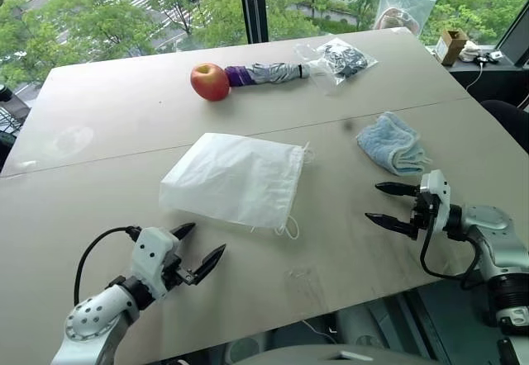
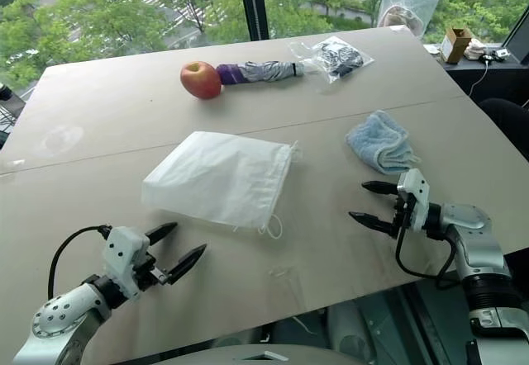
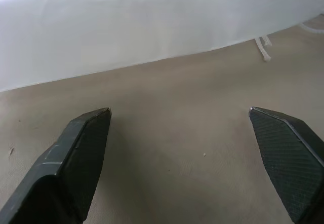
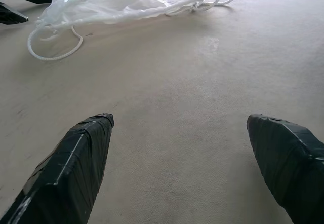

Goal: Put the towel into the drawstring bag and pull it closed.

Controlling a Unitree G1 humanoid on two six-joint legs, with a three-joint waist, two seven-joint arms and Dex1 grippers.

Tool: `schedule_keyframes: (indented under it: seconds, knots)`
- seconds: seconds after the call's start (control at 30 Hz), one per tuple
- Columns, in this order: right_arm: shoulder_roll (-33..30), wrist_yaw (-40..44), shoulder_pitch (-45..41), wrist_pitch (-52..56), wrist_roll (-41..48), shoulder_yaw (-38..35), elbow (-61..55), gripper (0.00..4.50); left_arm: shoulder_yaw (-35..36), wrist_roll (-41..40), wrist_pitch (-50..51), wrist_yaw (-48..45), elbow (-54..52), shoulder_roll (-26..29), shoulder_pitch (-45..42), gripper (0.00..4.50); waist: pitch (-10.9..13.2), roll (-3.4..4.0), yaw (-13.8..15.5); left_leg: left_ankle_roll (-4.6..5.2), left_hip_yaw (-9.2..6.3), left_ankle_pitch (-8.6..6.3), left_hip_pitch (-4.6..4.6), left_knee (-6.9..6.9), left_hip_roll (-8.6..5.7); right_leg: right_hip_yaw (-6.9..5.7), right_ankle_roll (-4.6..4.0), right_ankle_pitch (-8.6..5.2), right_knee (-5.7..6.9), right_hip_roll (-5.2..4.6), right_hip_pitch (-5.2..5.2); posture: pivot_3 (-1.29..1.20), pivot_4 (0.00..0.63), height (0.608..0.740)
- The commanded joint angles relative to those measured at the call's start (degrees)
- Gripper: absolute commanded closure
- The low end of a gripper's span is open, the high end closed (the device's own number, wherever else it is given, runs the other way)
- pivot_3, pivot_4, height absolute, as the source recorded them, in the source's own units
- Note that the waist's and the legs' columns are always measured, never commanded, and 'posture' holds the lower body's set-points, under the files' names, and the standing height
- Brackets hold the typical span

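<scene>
Both arms are reaching low over the pale bench (image 1: pixel 99 125), each one angled inward toward the middle. The left gripper (image 1: pixel 201 252) is hovering near the front edge, pointing forward and to the right, with its jaws spread wide and holding nothing; in the left wrist view the two black fingertips (image 3: pixel 83 138) are standing well apart over bare bench top. The drawstring bag (image 1: pixel 235 177) is lying flat in the middle of the bench, just beyond those open jaws and not touching them, its gathered mouth and thin white cords (image 1: pixel 289 226) facing the right-hand side. The right gripper (image 1: pixel 382 202) is hanging just above the bench at the right, pointing left toward the bag's mouth, its jaws likewise gaping and empty. The towel (image 1: pixel 393 143), a small crumpled light-blue cloth, is sitting just behind that gripper, close to it but clear of the jaws, and to the right of the bag with a strip of bare bench between them. Farther back, an apple (image 1: pixel 210 81), a folded umbrella (image 1: pixel 269 73) and a clear plastic bag (image 1: pixel 339 59) are lying in a row.
</scene>
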Motion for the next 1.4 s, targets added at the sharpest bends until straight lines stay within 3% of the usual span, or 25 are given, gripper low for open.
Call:
schedule_keyframes:
  seconds: [0.03, 0.43, 0.67, 0.77, 0.9, 1.07, 1.4]
  knots:
    - [-0.2, -0.2, -0.6, -0.5, 0.8, -1.2, -1.6, 0.00, 0.9, -1.0, -1.2, -0.4, -2.9, -0.2, 1.3, 0.01, 0.0, 0.00, 0.0, 0.00, 0.00, 0.00, 0.00, 0.00, 0.00, 0.00, 0.00, 0.00, 0.00, 0.00, 0.00, 0.00, 0.150, 0.740]
    - [-0.9, 0.7, -0.8, 0.2, 0.9, -0.7, -2.1, 0.00, 1.3, -2.7, -0.4, -0.4, -7.7, -1.3, 5.1, 0.01, 0.0, -0.01, 0.0, 0.01, 0.02, -0.01, 0.00, 0.00, 0.00, 0.02, 0.02, -0.02, 0.00, 0.00, 0.00, 0.00, 0.150, 0.740]
    - [-2.0, 0.7, -0.3, 0.8, 1.3, -1.4, -2.9, 0.00, -1.1, -9.5, 6.8, -3.5, -14.8, 2.8, 1.1, 0.01, 0.0, -0.01, 0.0, 0.01, 0.01, -0.01, -0.01, 0.02, 0.00, 0.02, 0.03, -0.01, 0.00, 0.01, 0.00, 0.00, 0.150, 0.740]
    - [-2.9, 0.6, 0.1, 1.6, 2.1, -2.1, -4.2, 0.00, -4.3, -12.1, 12.7, -3.1, -17.1, 5.9, -6.4, 0.01, 0.0, 0.00, 0.2, 0.01, 0.02, -0.01, -0.01, 0.02, 0.00, 0.03, 0.01, -0.01, 0.00, 0.01, 0.00, 0.00, 0.150, 0.740]
    - [-5.3, 1.2, 1.3, 7.6, 5.2, -3.3, -7.2, 0.00, -12.9, -5.0, 15.5, 0.3, -15.9, 6.8, -17.8, 0.01, 0.0, 0.01, 0.1, 0.02, -0.05, 0.00, 0.00, 0.07, -0.03, -0.01, 0.01, 0.02, 0.03, 0.03, 0.05, 0.00, 0.150, 0.740]
    - [-7.2, -0.5, 4.9, 8.5, 6.5, -5.9, -11.4, 0.00, -23.4, 1.3, 22.0, 9.0, -13.5, 0.3, -29.6, 0.01, 0.0, -0.04, 0.1, 0.02, -0.06, -0.01, -0.05, 0.05, -0.08, 0.03, 0.06, 0.25, 0.01, 0.02, 0.05, 0.00, 0.150, 0.740]
    - [-9.2, -3.7, 12.0, 12.7, 9.2, -10.3, -20.1, 0.00, -40.4, 25.5, 28.1, 30.6, -13.5, -13.0, -32.5, 0.01, 0.0, -0.05, 0.2, 0.02, -0.09, -0.01, -0.06, 0.05, -0.10, 0.06, 0.12, 0.23, 0.01, 0.02, 0.04, 0.00, 0.150, 0.740]
